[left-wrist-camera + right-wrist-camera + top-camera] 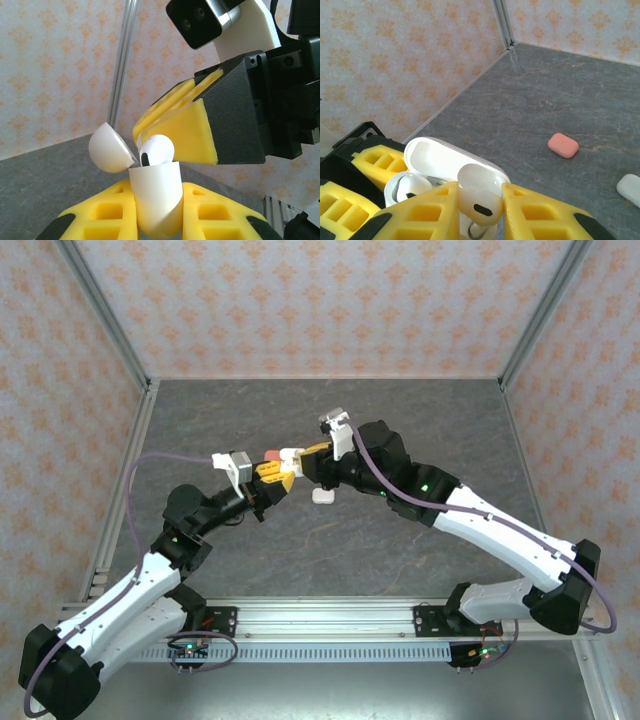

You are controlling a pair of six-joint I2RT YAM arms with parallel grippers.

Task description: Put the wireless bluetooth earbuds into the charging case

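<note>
Left hand around open case — earbud inside, second earbud in right hand

we log a grey marbled tabletop, orange-patterned wall panels on three sides, aluminium corner posts at the rear.

This is a robotics lab test cell. A dark grey stone-look table is boxed in on its left, right and far sides by flat panels papered in a pale orange repeat pattern, which are held by bare aluminium posts. Along the near edge runs an aluminium rail; bolted to it are the left arm and right arm, with looping purple cables and small green lights at their bases.
</note>
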